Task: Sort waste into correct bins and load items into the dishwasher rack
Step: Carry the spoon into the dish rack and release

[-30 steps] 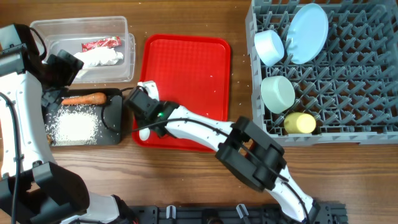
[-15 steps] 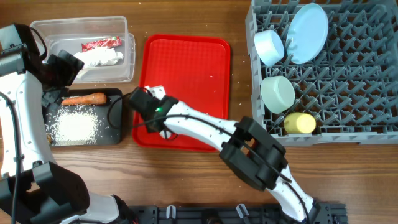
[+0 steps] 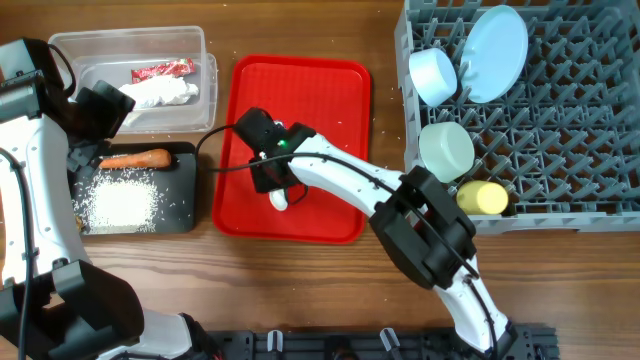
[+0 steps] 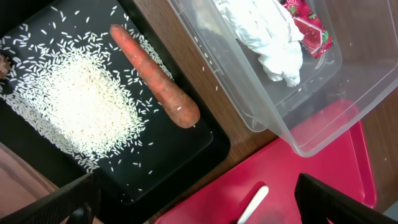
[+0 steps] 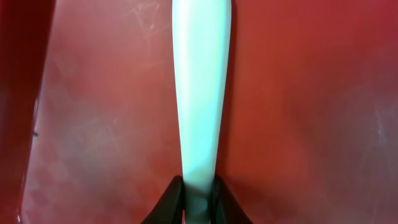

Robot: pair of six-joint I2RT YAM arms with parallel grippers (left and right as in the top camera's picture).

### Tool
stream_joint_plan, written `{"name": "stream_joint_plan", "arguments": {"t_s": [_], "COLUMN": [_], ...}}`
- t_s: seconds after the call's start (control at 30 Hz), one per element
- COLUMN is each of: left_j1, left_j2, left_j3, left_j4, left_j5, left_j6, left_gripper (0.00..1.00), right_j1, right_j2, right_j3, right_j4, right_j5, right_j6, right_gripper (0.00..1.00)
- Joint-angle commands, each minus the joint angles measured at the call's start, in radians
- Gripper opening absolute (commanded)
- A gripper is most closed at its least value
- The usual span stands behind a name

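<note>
Overhead: white spoon (image 3: 281, 199) inside red tray (image 3: 330, 110) rims.

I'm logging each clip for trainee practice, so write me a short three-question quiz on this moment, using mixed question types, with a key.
1. True or false: the right end effector is shut on the white spoon.
2. How many dishes stand in the dishwasher rack? A two, B four, C six.
3. Fill in: the carrot lies in the ____ tray, beside the loose rice.

Key: 1 true; 2 B; 3 black, the black tray.
</note>
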Motion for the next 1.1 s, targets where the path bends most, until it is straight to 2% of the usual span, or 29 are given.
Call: {"name": "stream_joint_plan", "arguments": {"t_s": [0.0, 0.3, 0.4, 0.6, 0.7, 0.83, 0.93, 1.07], "left_j1": [0.003, 0.003, 0.003, 0.003, 0.003, 0.003, 0.003, 0.003], "left_j2": [-0.024, -0.024, -0.024, -0.024, -0.024, -0.024, -0.024, -0.024], "left_j3": [0.01, 0.01, 0.01, 0.01, 0.01, 0.01, 0.01, 0.01], "left_j4": [0.0, 0.0, 0.0, 0.0, 0.0, 0.0, 0.0, 0.0], "left_j5": [-0.013, -0.013, -0.013, -0.013, -0.013, -0.013, -0.013, -0.013], "left_j6": [-0.013, -0.013, -0.013, -0.013, -0.013, -0.013, -0.013, -0.013], "left_gripper": [1.0, 1.0, 1.0, 1.0, 1.0, 1.0, 1.0, 1.0], "right_j1": [-0.04, -0.192, -0.268, -0.455, -0.548, -0.658, -0.721, -0.785], "right_j2": [-0.015, -0.351, -0.49, -0.707, -0.755, -0.761, -0.757, -0.747], "right_j3": [-0.036, -0.036, -0.037, -0.037, -0.037, -0.061, -0.122, -0.248], "right_j4": [-0.065, -0.166, -0.214, -0.371, -0.431, -0.513, -0.494, -0.37], "right_j5": [-0.048, -0.032, -0.025, 0.203, 0.225, 0.323, 0.327, 0.328], "right_j6": [-0.032, -0.119, -0.245, -0.409, -0.523, -0.556, -0.604, -0.607], "right_gripper": [0.04, 0.04, 0.04, 0.04, 0.05, 0.05, 0.05, 0.06]}}
